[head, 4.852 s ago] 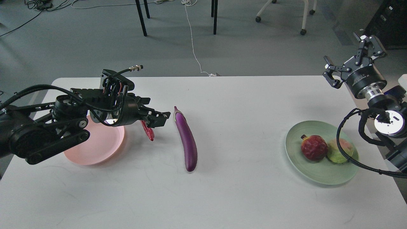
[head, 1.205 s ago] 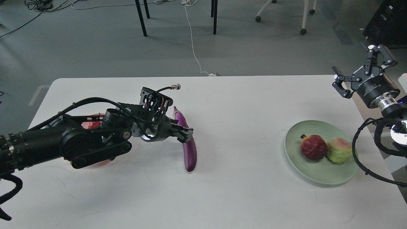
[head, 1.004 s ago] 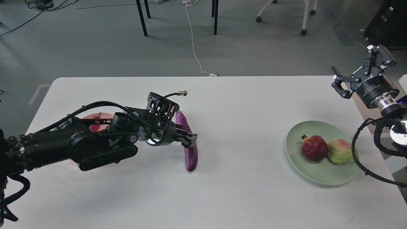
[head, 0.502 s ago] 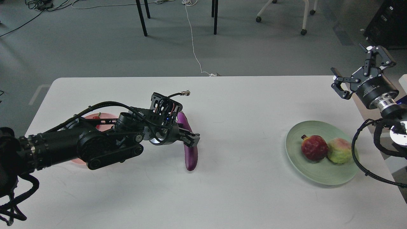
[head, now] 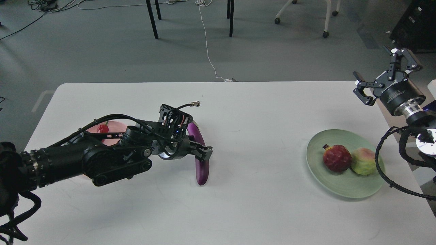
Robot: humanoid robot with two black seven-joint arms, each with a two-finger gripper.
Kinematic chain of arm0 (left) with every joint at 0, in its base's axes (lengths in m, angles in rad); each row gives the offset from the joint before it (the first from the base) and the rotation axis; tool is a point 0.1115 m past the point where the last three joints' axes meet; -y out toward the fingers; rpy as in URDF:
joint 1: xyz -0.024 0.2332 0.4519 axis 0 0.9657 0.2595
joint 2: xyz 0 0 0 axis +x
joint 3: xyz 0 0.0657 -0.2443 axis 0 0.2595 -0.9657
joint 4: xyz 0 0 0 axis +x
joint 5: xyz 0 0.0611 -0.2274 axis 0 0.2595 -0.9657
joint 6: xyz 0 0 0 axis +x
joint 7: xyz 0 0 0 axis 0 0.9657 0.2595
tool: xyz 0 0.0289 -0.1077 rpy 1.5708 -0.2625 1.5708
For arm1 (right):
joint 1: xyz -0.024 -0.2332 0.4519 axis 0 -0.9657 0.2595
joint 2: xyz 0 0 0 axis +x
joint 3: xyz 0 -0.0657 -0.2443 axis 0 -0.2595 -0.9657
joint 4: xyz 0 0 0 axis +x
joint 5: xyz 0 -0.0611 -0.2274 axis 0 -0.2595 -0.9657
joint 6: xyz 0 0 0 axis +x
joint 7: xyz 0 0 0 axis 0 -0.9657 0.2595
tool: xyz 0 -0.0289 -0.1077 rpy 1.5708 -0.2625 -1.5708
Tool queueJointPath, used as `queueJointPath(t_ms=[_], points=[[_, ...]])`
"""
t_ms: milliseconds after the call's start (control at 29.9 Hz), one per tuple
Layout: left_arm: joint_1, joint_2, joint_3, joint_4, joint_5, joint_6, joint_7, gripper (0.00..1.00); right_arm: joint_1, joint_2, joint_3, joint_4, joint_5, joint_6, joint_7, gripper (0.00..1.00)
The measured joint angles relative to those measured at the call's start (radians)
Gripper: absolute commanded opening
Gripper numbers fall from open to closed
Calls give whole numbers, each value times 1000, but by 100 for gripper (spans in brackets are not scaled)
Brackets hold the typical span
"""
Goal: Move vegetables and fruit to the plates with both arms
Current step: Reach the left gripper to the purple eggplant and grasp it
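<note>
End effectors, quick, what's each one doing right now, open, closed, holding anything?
Left end effector: closed on the eggplant at its middle.
Right end effector: open, holding nothing, raised beyond the green plate.

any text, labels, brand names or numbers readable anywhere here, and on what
Right gripper: a short line of white print on its black body, too small and blurred to read.
Left gripper, eggplant, both plates, table: no text visible.
</note>
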Motion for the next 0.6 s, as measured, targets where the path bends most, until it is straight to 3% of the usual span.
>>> queueJointPath(t_ms=[167, 335, 602], points=[[0, -3, 1, 2, 0, 0, 0, 61, -1, 0, 0, 0, -17, 0, 0, 99], [-1, -1, 2, 4, 2, 0, -2, 33, -2, -1, 0, 0, -18, 0, 0, 99], [-11, 21, 3, -7, 5, -3, -3, 13, 0, 0, 0, 0, -19, 0, 0, 99]])
